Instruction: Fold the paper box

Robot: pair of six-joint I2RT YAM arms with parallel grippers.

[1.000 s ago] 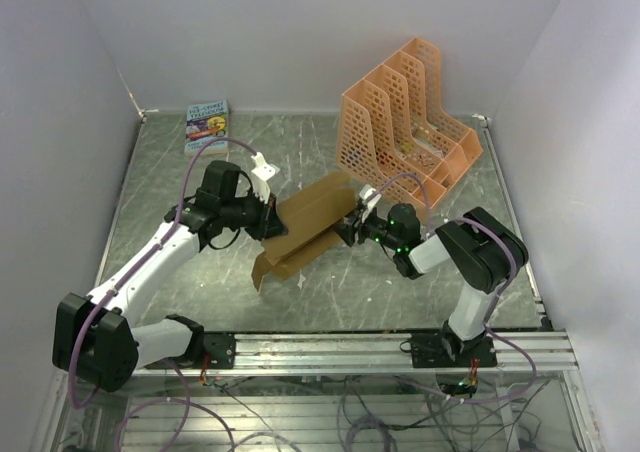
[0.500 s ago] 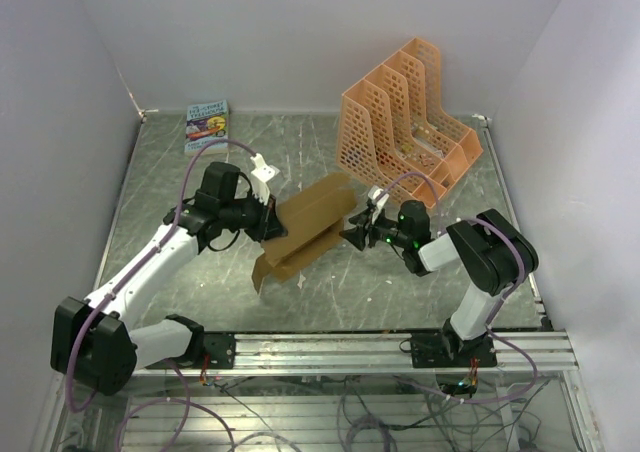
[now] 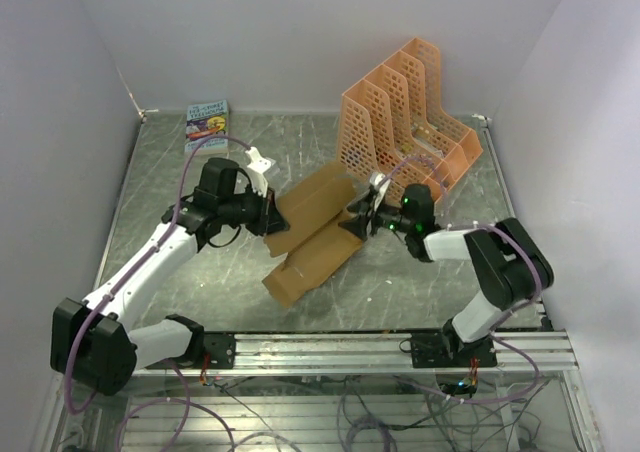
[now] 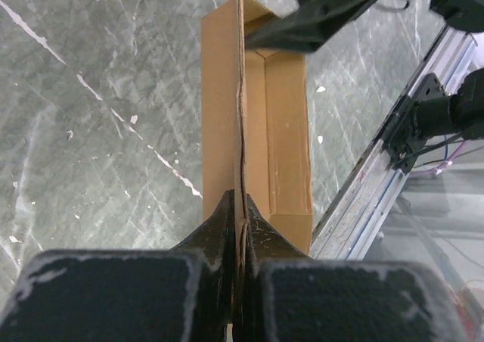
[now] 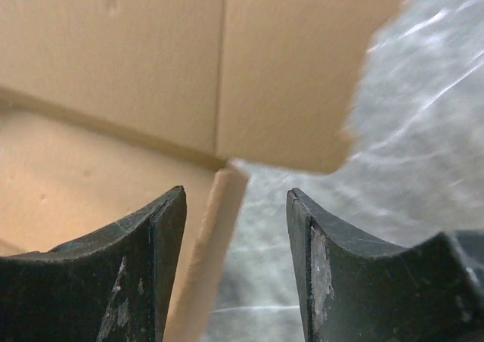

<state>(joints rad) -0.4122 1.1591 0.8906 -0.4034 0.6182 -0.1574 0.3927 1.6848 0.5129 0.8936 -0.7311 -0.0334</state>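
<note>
Top external view showed the paper box (image 3: 312,240), mid-tabletop (image 3: 200,292), swung nearer the front edge than a second earlier, its lower panel lying flatter. The left claw (image 3: 268,215) pinched an upright flap. The right claw (image 3: 358,217), spread, had shifted along the box's far end, gripping nothing. Folding seemed well along.

The table (image 3: 400,287) is a grey-green, marble-patterned slab with white walls around it and an aluminium rail (image 3: 330,350) along its near edge. A small colourful book (image 3: 207,124) lies flat in the far left corner. An orange perforated file rack (image 3: 405,122) stands far right. Mid-table, the tan paper box (image 3: 315,242) seems to rest on its near end.
</note>
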